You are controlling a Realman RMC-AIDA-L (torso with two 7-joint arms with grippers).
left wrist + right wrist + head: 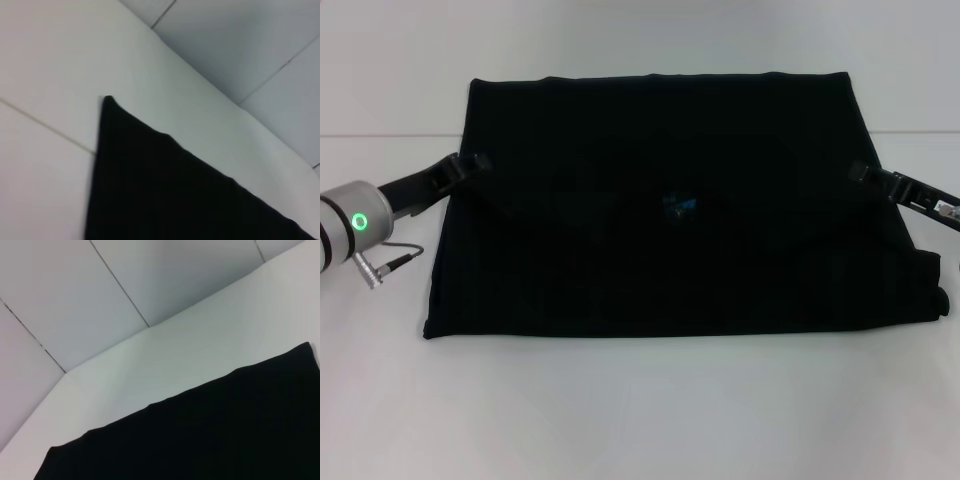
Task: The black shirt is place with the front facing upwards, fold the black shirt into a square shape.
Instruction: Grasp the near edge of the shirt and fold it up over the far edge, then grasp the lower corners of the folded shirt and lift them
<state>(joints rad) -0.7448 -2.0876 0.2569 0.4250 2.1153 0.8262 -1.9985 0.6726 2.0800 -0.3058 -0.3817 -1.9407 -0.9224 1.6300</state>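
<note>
**Black cloth already folded across; both grippers above the side edges**

Black fabric fills the middle of the white table [640, 420]: the black shirt [670, 260] is laid out as a wide rectangle, with a folded-over layer seen across its middle and a small blue neck label [678, 205] showing near the centre. No lettering can be made out on the upper face. A far corner of the shirt is shown against the table in the left wrist view [150, 185], and a long straight edge in the right wrist view [200, 440].

The left gripper [470, 164] is placed at the shirt's left edge, the right gripper [865, 174] at its right edge, both about level with the fold line. Whether either gripper's fingers are spread or closed on cloth cannot be told, since black metal is lost against black fabric.

The step in hand is judged to be a move to the near edge, the lengthwise fold being done. For the next move, both grippers would need to go to the near part of the cloth, so that a square is left without the lower layer being dragged.
</note>
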